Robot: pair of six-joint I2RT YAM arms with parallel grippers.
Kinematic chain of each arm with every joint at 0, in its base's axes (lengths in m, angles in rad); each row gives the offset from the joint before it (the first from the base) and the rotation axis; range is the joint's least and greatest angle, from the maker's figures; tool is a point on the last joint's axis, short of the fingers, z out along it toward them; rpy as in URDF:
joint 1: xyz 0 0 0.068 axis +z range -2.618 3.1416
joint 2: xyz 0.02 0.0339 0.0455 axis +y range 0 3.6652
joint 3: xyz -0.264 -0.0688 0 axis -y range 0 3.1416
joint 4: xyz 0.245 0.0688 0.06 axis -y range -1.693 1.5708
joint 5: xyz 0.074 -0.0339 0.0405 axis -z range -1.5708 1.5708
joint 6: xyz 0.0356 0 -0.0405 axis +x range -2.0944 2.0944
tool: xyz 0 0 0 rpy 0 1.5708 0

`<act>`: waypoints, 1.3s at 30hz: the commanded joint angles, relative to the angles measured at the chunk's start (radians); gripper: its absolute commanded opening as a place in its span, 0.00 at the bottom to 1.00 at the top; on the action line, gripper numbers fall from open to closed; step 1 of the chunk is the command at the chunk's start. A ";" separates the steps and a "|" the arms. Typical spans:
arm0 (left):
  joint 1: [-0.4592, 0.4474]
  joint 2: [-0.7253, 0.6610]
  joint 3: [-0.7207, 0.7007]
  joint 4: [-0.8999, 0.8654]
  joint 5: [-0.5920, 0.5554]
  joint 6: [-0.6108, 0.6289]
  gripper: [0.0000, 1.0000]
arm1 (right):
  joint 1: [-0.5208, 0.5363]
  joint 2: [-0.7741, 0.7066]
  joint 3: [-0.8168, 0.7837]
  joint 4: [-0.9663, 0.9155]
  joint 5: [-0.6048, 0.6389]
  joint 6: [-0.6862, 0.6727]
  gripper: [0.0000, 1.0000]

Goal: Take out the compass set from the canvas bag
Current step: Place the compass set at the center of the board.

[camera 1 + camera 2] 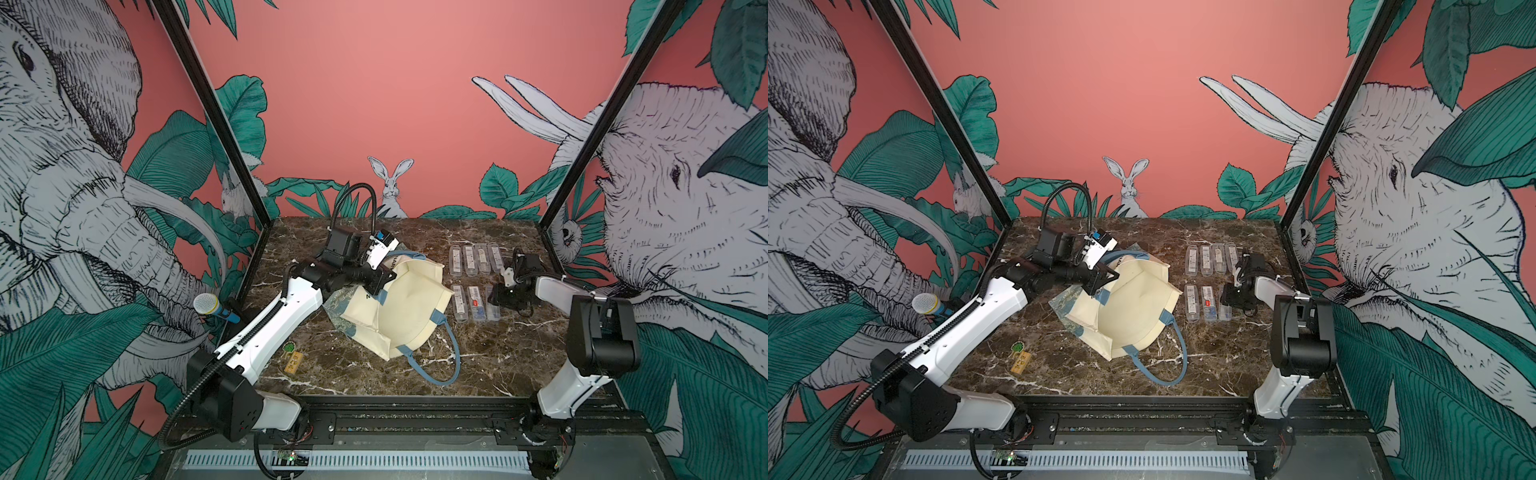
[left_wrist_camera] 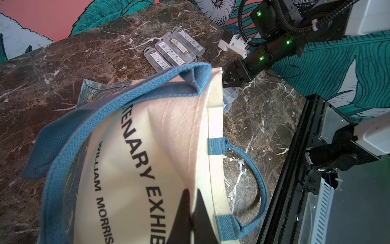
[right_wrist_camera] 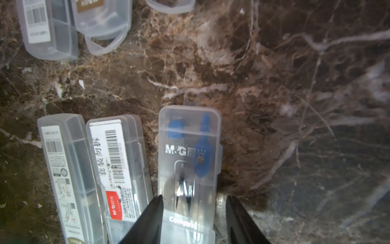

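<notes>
At the bottom centre of the right wrist view, the right gripper [image 3: 194, 197] stands spread astride the compass set [image 3: 190, 160]. Its clear case lies flat on the counter [image 3: 285, 95], its long axis running straight up the frame from the jaws. Mid-frame in a top view, the left gripper [image 1: 379, 286], pressed together, pinches the rim of the canvas bag [image 1: 409, 307].

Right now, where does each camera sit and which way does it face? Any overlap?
Top views: high over the near table edge, facing down toward the back wall; left arm, right arm, canvas bag.
Left wrist: on the left arm, looking past the left hand, shut on the canvas bag; right arm beyond.
Right wrist: on the right arm, looking down at the table; the right hand, open, straddles the compass set.
Shared: the compass set, in both wrist views and in a top view.
</notes>
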 commanded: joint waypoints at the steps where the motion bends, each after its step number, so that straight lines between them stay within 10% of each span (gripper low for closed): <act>1: 0.003 -0.020 -0.001 0.025 0.032 0.002 0.00 | -0.001 0.026 0.018 0.010 0.011 0.006 0.50; 39: 0.002 -0.002 0.006 0.022 0.036 0.003 0.00 | 0.029 0.111 0.113 0.047 -0.005 0.024 0.54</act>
